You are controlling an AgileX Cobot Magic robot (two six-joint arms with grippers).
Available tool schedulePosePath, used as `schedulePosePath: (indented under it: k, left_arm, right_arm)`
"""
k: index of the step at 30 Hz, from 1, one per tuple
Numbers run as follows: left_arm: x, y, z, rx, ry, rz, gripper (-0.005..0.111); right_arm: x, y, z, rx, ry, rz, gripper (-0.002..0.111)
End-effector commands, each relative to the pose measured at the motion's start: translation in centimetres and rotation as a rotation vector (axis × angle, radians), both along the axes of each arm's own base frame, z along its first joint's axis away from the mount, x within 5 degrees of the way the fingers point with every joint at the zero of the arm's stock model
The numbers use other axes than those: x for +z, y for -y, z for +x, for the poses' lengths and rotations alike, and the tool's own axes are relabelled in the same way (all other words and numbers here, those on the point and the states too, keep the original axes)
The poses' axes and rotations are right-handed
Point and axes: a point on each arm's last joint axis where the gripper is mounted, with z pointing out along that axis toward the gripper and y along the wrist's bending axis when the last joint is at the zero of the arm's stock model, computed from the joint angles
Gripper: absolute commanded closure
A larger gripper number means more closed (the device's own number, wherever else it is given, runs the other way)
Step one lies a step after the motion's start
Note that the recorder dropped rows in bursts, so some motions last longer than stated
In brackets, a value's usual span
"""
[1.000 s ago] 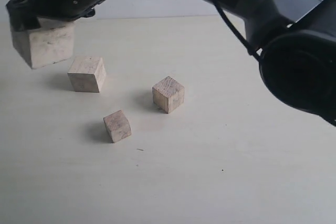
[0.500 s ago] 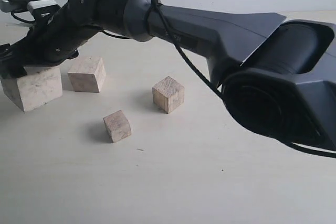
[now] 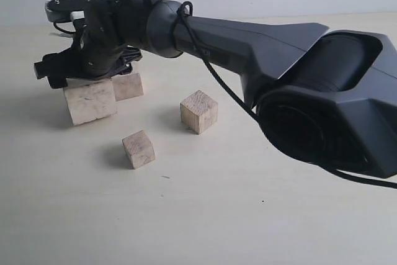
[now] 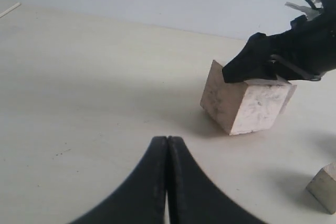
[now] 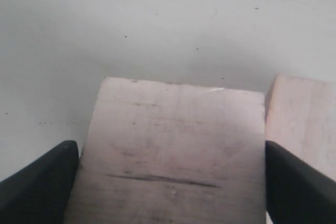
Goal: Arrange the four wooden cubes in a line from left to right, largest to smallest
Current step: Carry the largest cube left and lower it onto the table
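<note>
My right gripper point(image 3: 84, 69) is shut on the largest of the four wooden cubes point(image 3: 90, 102), reaching across to the left side of the table. In the right wrist view its fingers point(image 5: 39, 182) press both sides of this cube point(image 5: 173, 129), whose slit line faces the camera. The cube is low at the table, slightly tilted, close beside the second cube point(image 3: 129, 85). The third cube point(image 3: 199, 111) stands mid-table and the smallest point(image 3: 138, 149) nearer the front. My left gripper point(image 4: 168, 140) is shut and empty, low over bare table, facing the held cube point(image 4: 244, 103).
The right arm's dark body point(image 3: 322, 91) spans the right and middle of the exterior view above the table point(image 3: 248, 215). A smaller cube point(image 4: 324, 187) shows at the edge of the left wrist view. A pale wall runs behind the table.
The right gripper has carried the largest cube from the far left edge rightward, to beside the second cube. The second cube has been pushed a little rightward; the other two cubes have not moved.
</note>
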Motion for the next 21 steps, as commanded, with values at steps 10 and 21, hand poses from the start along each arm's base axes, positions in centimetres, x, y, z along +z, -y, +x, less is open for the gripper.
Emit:
schedulePosePath:
  k: [10, 21]
  left_arm:
    - [0.0, 0.0, 0.0, 0.001, 0.009, -0.002, 0.107]
    - [0.0, 0.0, 0.0, 0.001, 0.009, -0.002, 0.107]
  right_arm:
    - [1.6, 2.7, 0.9, -0.245, -0.006, -0.173, 0.108]
    - [1.8, 2.1, 0.7, -0.376, -0.07, -0.056, 0.108]
